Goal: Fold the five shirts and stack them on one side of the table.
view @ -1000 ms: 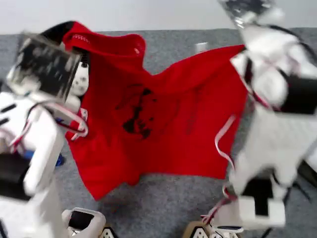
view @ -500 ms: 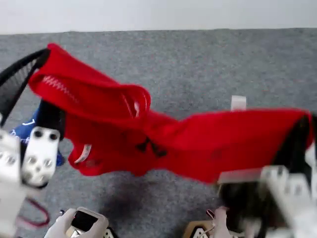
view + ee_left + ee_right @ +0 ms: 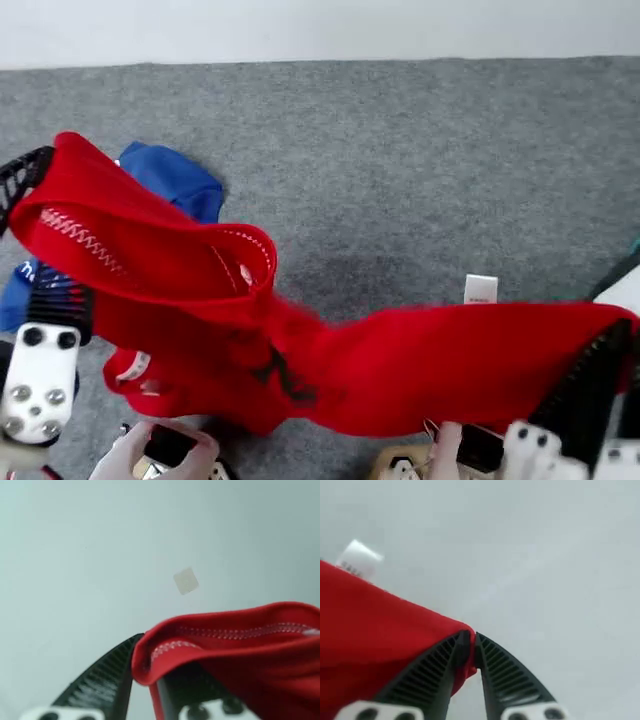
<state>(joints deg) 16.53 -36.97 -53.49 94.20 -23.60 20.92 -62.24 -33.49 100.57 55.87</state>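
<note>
Red shirt [image 3: 420,360] between both arms' fingers [image 3: 507,677]

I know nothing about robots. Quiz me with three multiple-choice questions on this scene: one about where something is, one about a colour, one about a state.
1. Where is the blue shirt?
A on the table, partly hidden by the red shirt
B held up in the air
C inside a basket

2. What colour is the shirt held up in the air?
A green
B red
C white

3. The right gripper is:
A wide open
B shut on the red shirt
C shut on the blue shirt

Answers:
1 A, it lies on the gray surface.
2 B, it is plainly red.
3 B, its fingers pinch a red edge.
</note>
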